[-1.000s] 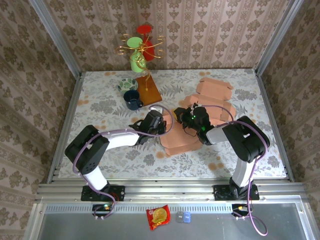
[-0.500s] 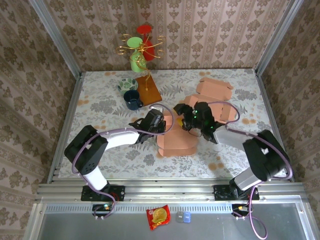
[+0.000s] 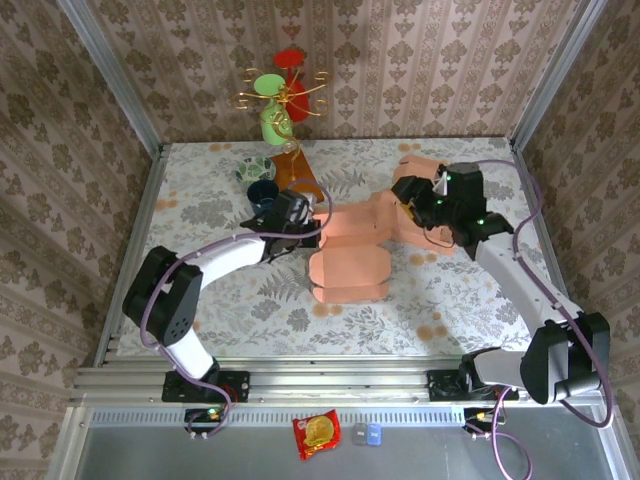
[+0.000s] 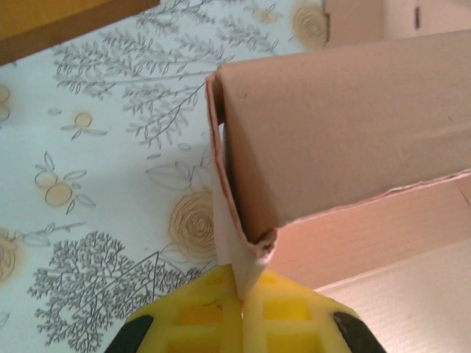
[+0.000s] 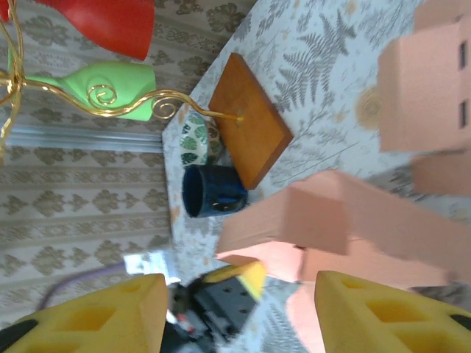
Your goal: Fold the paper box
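The salmon paper box [image 3: 352, 252] lies half folded at the table's middle, one rounded flap flat toward the front and its far flaps [image 3: 430, 175] spread near the right arm. My left gripper [image 3: 301, 217] is shut on the box's left corner; in the left wrist view its yellow fingers [image 4: 191, 318] pinch the thin corner flap [image 4: 237, 254] under a raised box wall [image 4: 346, 118]. My right gripper [image 3: 418, 196] hangs open high above the box's far right part, holding nothing. In the right wrist view the raised wall [image 5: 331, 213] lies ahead of the spread fingers [image 5: 397, 316].
A blue mug [image 3: 262, 193], a patterned bowl [image 3: 254, 167] and a wooden board [image 3: 299, 178] sit just behind the left gripper. A gold mug tree [image 3: 283, 95] with green and red cups stands at the back. A snack packet [image 3: 316, 432] lies below the table's front rail.
My right gripper has let go and pulled back up and to the right, away from the box's middle. My left gripper has moved toward the back with the corner, raising the wall.
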You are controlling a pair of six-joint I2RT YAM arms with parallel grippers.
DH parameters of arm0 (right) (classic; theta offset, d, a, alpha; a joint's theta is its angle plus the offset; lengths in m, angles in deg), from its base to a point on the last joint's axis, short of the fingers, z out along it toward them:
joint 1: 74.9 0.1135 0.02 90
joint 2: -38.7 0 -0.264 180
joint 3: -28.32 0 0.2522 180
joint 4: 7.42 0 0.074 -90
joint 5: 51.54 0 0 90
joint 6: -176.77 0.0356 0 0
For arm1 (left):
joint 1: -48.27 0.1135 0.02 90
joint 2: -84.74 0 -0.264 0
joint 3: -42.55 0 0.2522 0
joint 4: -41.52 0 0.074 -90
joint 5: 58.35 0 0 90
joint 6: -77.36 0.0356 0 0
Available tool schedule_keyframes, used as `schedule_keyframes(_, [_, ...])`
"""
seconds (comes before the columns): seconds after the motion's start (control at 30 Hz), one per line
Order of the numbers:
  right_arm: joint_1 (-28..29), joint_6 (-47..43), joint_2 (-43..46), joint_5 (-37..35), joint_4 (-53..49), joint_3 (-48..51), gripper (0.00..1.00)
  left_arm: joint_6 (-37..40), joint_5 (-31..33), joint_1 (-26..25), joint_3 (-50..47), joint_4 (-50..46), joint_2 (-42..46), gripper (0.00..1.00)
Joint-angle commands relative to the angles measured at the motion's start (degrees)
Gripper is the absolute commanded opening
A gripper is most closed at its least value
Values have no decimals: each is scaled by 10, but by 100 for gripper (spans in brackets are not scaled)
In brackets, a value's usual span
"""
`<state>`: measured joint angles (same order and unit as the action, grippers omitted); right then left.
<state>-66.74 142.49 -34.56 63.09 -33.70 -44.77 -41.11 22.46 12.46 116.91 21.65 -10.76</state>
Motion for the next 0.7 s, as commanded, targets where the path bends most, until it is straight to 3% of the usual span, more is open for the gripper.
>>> schedule_keyframes(0.0, [-41, -132, 4, 75, -105, -32, 52, 18, -131, 27, 37, -28, 6, 0])
schedule_keyframes(0.17, [-89, -196, -7, 135, -127, -59, 48, 22, -244, 69, 64, -38, -3, 0])
schedule_keyframes(0.37, [-99, -269, -30, 200, -129, -89, 46, 45, -353, 101, 97, -86, -22, 0])
schedule_keyframes(0.53, [-93, -285, -47, 270, -102, -102, 47, 63, -389, 119, 116, -124, -33, 0])
schedule_keyframes(0.67, [-71, -319, -52, 282, -119, -117, 49, 60, -402, 120, 119, -125, -40, 0])
